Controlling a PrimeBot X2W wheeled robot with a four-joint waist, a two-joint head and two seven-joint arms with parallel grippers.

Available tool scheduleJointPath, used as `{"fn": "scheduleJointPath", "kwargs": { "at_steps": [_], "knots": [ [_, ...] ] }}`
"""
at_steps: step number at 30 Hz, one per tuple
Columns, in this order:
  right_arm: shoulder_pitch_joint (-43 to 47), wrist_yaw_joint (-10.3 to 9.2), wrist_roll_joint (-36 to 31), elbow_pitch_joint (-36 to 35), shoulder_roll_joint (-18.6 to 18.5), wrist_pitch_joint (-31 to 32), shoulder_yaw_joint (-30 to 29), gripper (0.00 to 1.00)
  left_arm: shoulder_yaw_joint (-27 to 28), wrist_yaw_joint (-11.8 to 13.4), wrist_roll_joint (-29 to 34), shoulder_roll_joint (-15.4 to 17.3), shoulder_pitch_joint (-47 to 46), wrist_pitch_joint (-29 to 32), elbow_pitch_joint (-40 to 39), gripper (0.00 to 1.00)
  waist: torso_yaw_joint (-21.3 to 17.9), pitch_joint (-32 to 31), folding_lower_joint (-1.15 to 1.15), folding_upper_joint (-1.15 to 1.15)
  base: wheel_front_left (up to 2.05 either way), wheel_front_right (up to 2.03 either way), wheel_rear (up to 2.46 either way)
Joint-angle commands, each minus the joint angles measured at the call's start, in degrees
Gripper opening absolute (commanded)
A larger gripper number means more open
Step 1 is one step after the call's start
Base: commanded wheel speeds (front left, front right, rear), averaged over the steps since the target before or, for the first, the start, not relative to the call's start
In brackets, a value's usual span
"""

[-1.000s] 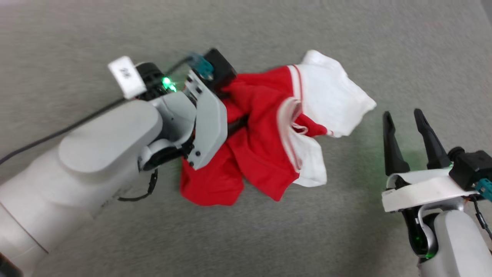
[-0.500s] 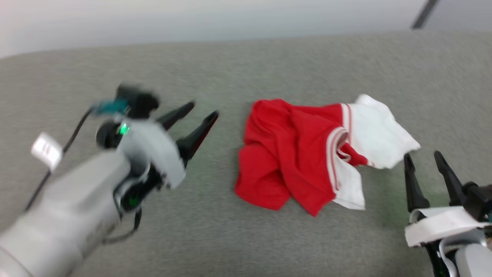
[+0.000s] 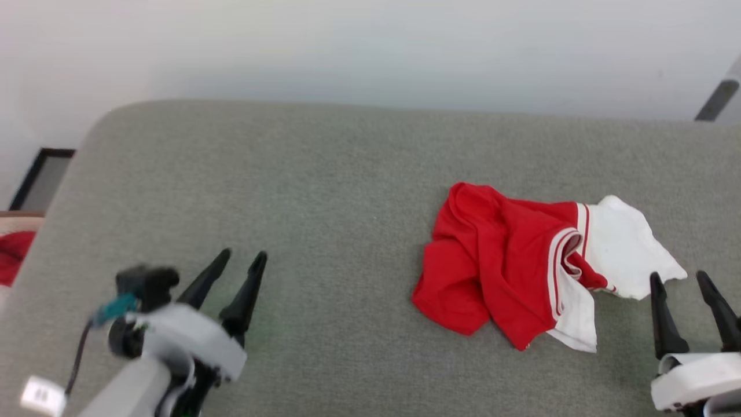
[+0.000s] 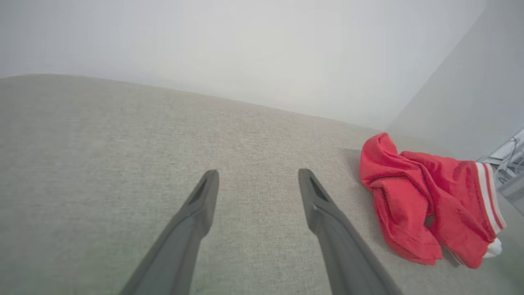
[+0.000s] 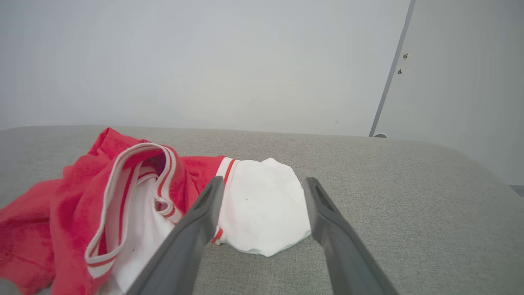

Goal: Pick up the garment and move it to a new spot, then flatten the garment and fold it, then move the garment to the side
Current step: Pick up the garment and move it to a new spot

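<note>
While both grippers sit empty, the head view shows the red shirt (image 3: 492, 272) as a crumpled heap on the right part of the grey cushion (image 3: 289, 174), none of it flat yet. The left gripper (image 3: 244, 253) is at lower left, well apart from the shirt, fingers moderately spread and holding nothing. The right gripper (image 3: 678, 274) is just beside the white sleeve end (image 3: 628, 255), also spread and empty. Main risk as I read it: a pinch on that sleeve alone would drag the heap by one corner and twist it further. A red item (image 3: 13, 255) lies off the cushion's left edge, too cut off to identify; the colour match could mislead a grab. The dark frame (image 3: 43, 174) by the wall (image 3: 370, 46) is out of the way.

Left wrist view: the left gripper (image 4: 258, 172) is open over bare cushion (image 4: 102, 143), with the shirt (image 4: 409, 205) off to the right and nothing between. It's a long reach, so a low sweep might shove the heap instead of gripping it. Cables (image 4: 507, 157) sit beyond the shirt, clear of it.

Right wrist view: the right gripper (image 5: 264, 179) is open and the sleeve end (image 5: 262, 217) shows between its fingers — can't tell if they touch. Layers overlap at the striped cuff (image 5: 171, 172) — closing there may catch two plies and fight the flattening.
</note>
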Motion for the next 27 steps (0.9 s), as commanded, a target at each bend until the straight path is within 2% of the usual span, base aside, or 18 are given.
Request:
{"fn": "scheduleJointPath", "kwargs": {
  "at_steps": [1, 9, 13, 22, 27],
  "knots": [
    [1.3, -0.04, 0.3, -0.5, -0.4, 0.2, -0.5, 1.00, 3.2, 0.9, 3.6, -0.9, 3.3, 0.0, -1.9, 1.00, 1.3, -2.0, 0.00, 0.00, 0.00, 0.00, 0.00],
    [4.7, -0.04, 0.7, -2.9, -0.8, 1.9, -2.2, 1.00, 19.8, 4.0, 22.2, -4.8, 18.3, 0.0, -13.3, 1.00, 0.7, -3.9, 0.00, 0.00, 0.00, 0.00, 0.00],
    [5.4, -0.04, 1.1, -3.9, -0.8, 2.3, -2.7, 1.00, 26.5, 4.4, 29.3, -7.1, 23.2, 0.0, -18.2, 1.00, 0.1, -4.5, 0.00, 0.00, 0.00, 0.00, 0.00],
    [6.0, -0.04, 0.9, -4.9, -0.1, 3.0, -2.6, 1.00, 33.9, 1.1, 36.2, -13.2, 29.0, 0.0, -19.6, 1.00, -0.5, -4.3, 0.00, 0.00, 0.00, 0.00, 0.00],
    [5.8, -0.04, 0.6, -5.2, 0.2, 3.3, -2.4, 1.00, 36.0, -0.4, 38.2, -15.2, 29.0, 0.0, -19.2, 1.00, -0.3, -4.0, 0.00, 0.00, 0.00, 0.00, 0.00]
  ]
}}
